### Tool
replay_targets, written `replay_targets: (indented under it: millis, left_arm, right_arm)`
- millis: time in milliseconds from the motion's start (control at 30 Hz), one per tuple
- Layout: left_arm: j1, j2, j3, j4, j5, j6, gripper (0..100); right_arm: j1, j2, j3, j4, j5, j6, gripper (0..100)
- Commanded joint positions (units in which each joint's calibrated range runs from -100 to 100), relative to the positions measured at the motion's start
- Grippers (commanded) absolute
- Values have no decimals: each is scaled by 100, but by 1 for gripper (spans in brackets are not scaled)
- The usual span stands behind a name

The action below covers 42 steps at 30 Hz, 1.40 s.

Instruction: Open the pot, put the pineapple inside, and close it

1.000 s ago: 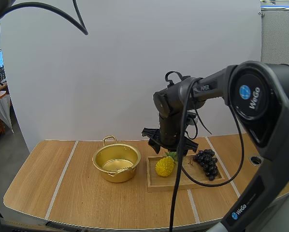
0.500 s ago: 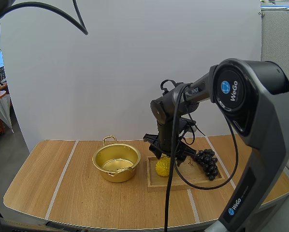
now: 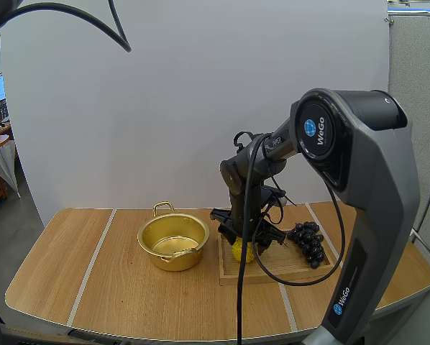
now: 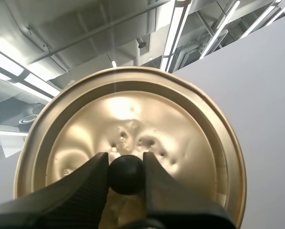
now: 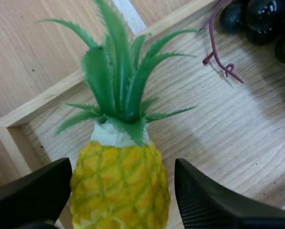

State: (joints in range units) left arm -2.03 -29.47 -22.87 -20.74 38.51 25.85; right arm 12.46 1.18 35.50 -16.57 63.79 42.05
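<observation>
The pineapple (image 5: 119,181) is lying in the wooden tray (image 5: 218,138), at the end nearest the pot, with its green leaves pointing toward the back of the counter (image 3: 114,287). The right tool (image 5: 121,168) is sitting low over it with its fingers spread, one on each side of the yellow body. One finger is close against the fruit and the other is standing just beside it with a gap showing, so the pineapple is not yet being pinched. In the high view the right tool (image 3: 245,241) is covering most of the pineapple (image 3: 242,251).

A bunch of dark grapes (image 3: 308,241) is resting at the tray's other end, apart from the pineapple, its reddish stem trailing over the tray floor.

The gold pot (image 3: 173,241) is standing open on the counter just beside the tray (image 3: 272,272).

The left tool (image 4: 126,161) is pinching the black knob (image 4: 126,175) of the gold lid (image 4: 180,133) between its fingertips, holding the lid off the pot.
</observation>
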Motion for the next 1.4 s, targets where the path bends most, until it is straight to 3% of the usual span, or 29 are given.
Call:
replay_targets:
  millis: [0, 200, 233, 367, 433, 467, 700, 1000, 1367]
  left_arm:
    - [-16, -50, -57, 18, -181, -56, 0]
    - [-16, -50, -57, 18, -181, -56, 0]
    - [-16, -50, -57, 18, -181, -56, 0]
    - [-16, -50, -57, 18, -181, -56, 0]
    - [-16, -50, -57, 18, -181, -56, 0]
    - [-16, -50, -57, 18, -181, -56, 0]
    - [-16, -50, -57, 18, -181, -56, 0]
    - [-16, -50, -57, 18, -181, -56, 0]
    - [-16, -50, -57, 18, -181, -56, 0]
  right_arm:
    - [3, 81, -56, -1, -101, 40, 100]
    - [3, 171, -56, -73, -101, -49, 100]
    - [3, 171, -56, -89, -101, -49, 96]
    - [3, 171, -56, -103, -101, -74, 29]
    - [3, 171, -56, -91, -101, -74, 3]
    - [3, 171, -56, -66, -118, -74, 0]
    - [3, 147, -70, 5, -50, -129, 0]
    - [216, -23, -980, 297, 305, -2297, 0]
    - [934, -362, -1818, 287, 728, -3381, 0]
